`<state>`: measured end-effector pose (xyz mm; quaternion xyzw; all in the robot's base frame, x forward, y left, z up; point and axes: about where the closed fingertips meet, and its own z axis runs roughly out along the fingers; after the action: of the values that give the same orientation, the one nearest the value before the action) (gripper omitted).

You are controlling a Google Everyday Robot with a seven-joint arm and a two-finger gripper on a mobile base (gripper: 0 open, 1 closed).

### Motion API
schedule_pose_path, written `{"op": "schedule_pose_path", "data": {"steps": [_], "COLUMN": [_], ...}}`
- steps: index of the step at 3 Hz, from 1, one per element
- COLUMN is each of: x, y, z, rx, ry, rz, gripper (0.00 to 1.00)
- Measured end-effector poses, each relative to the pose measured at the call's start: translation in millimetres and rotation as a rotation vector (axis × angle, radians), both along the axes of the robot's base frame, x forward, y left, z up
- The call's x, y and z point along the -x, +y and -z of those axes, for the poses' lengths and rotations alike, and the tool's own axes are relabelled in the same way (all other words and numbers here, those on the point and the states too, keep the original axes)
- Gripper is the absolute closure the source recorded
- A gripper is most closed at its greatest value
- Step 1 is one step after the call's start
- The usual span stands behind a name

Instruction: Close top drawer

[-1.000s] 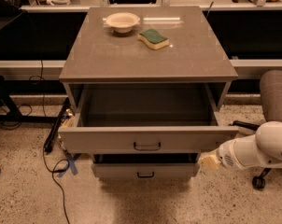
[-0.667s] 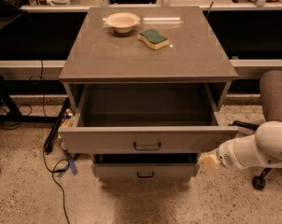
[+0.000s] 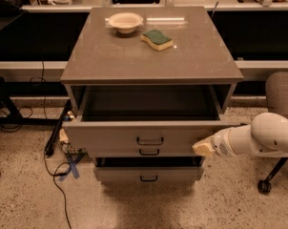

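Gripper (image 3: 201,148) beside open top drawer (image 3: 110,135)

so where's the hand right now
In the camera view the hand is low on the right, at the right end of the front of the open top drawer.

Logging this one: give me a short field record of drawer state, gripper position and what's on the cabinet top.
top drawer: pulled well out, nothing visible inside
gripper: low, at the right end of the top drawer's front, reaching in from the right
cabinet top: bowl and green sponge, side by side, apart
task: drawer not yet closed
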<state>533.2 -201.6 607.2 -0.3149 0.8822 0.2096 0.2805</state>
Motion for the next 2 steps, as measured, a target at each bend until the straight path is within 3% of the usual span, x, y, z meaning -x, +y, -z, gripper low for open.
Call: {"op": "schedule_pose_path", "data": {"steps": [2], "x": [-59], "y": [37], "z": [-9], "rx": [-0.107], "ry": [-0.113], "rz": [-0.052], "gripper": [1.0]}}
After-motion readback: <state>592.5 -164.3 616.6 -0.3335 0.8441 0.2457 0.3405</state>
